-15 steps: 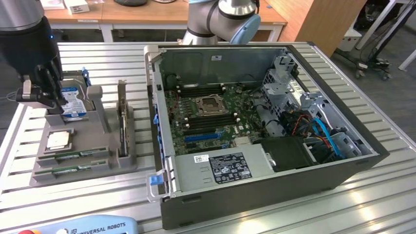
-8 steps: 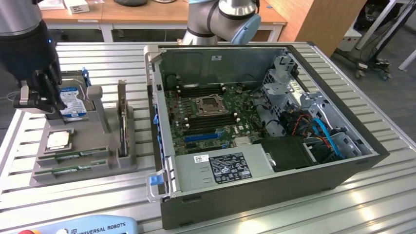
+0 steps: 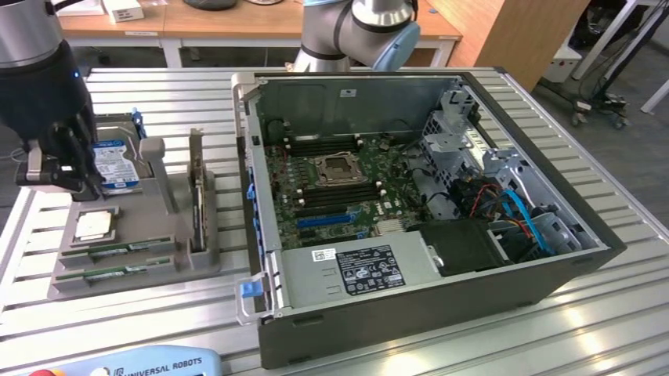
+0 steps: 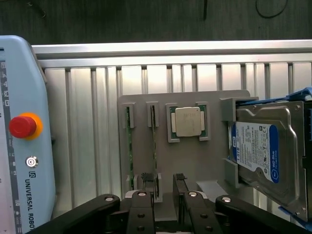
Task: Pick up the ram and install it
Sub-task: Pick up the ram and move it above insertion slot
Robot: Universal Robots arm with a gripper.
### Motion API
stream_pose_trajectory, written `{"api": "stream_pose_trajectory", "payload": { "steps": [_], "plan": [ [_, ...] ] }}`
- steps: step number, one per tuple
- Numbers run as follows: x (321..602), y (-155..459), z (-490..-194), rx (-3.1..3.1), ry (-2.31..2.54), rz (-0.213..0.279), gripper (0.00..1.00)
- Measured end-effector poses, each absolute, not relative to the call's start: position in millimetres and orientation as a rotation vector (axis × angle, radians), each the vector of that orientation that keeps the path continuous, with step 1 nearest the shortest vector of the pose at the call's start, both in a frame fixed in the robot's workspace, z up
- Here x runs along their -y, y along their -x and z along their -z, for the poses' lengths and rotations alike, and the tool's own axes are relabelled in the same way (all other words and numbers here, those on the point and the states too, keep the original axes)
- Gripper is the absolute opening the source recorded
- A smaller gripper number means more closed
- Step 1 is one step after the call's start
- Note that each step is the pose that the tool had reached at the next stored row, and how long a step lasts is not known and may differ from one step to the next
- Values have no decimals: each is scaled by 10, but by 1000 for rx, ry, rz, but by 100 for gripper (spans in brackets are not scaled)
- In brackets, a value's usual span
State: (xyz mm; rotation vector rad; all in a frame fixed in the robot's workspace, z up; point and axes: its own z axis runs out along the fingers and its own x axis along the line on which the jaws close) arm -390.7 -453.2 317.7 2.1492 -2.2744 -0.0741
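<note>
The ram (image 4: 154,141) stands on edge in a holder (image 4: 195,161) slot, beside the processor (image 4: 188,122). Its long axis runs toward the pincer (image 4: 163,179), which hangs released over its near end, jaws seemingly straddling its thickness.

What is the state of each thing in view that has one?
Black two-finger gripper: open, empty.
Square silver processor chip: flat in its recess.
Thin green ram stick nearer that chip: on edge in grey holder slot, ungripped.
Other green ram stick: likewise.
Silver hard drive with blue-white label: resting in holder.
Dark grey computer case: side open.
</note>
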Motion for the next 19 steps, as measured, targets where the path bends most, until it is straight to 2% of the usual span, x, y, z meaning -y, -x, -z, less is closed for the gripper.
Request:
{"api": "stream_pose_trajectory", "payload": {
  "steps": [8,19],
  "plan": [
    [4669,3908,-3178,2274,-2149,74,30],
    [4671,3907,-3016,2278,-2153,67,30]
  ]
}}
